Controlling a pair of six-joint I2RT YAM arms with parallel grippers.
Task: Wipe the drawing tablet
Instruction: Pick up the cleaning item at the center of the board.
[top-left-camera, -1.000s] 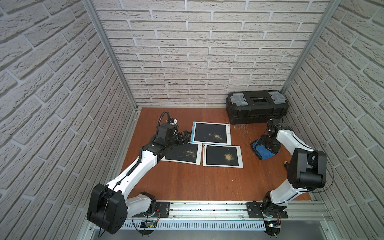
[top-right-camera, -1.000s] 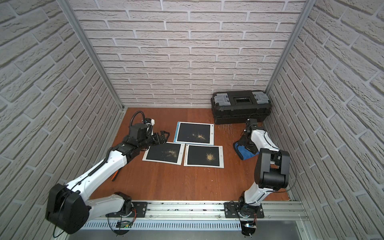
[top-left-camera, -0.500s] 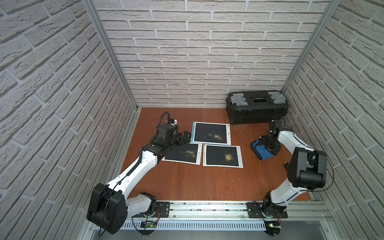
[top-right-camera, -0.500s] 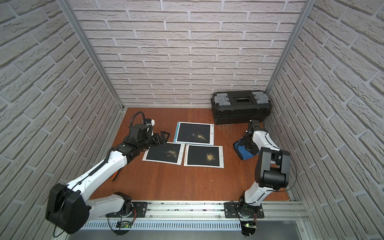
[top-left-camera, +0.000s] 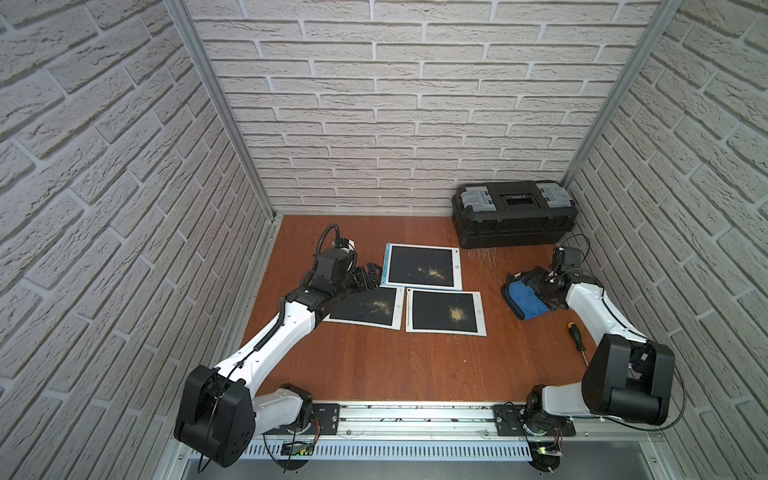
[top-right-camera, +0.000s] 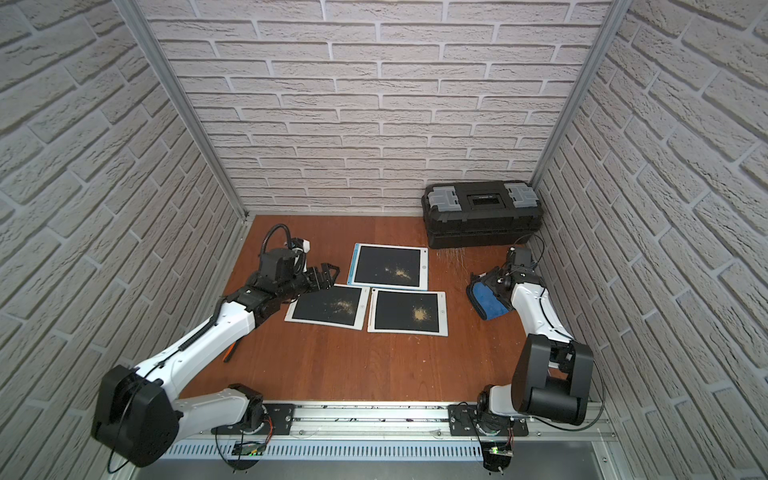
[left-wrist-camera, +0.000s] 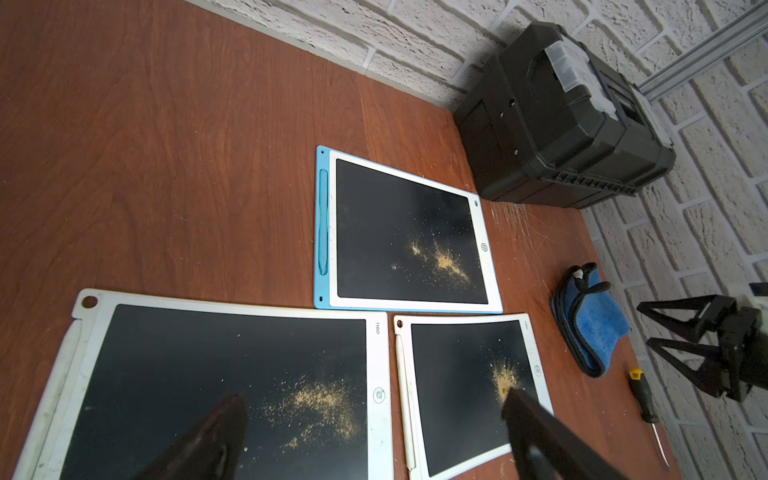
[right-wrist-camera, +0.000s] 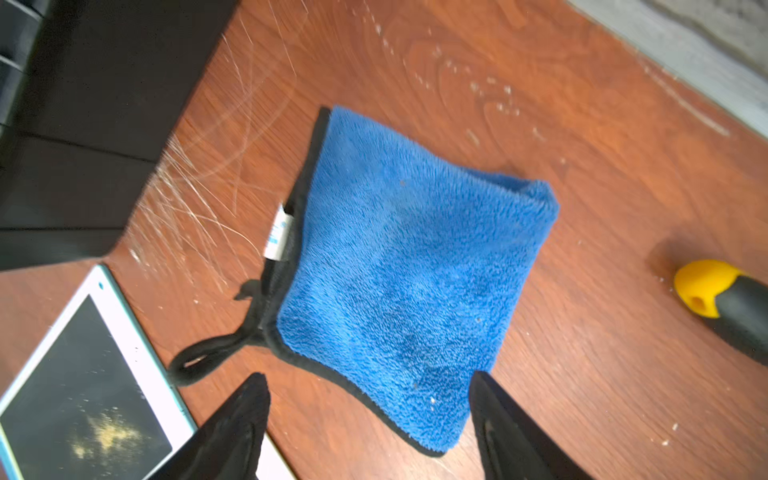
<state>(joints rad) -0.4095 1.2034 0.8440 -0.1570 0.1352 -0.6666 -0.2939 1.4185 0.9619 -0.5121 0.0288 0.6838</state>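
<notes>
Wiping not begun: all three tablets (top-left-camera: 423, 266), in front of the toolbox (top-left-camera: 513, 216), carry yellow dust. The blue cloth (right-wrist-camera: 407, 266) lies in front of the toolbox, ungripped. Right gripper (right-wrist-camera: 368, 378): jaws spread over the cloth's edge. Left gripper (top-left-camera: 370, 277): jaws spread, farthest from the toolbox.

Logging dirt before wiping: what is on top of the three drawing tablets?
Each screen carries scattered yellowish powder: the blue-edged tablet, the left white tablet and the right white tablet. In both top views the left arm covers the left white tablet's far corner.
</notes>
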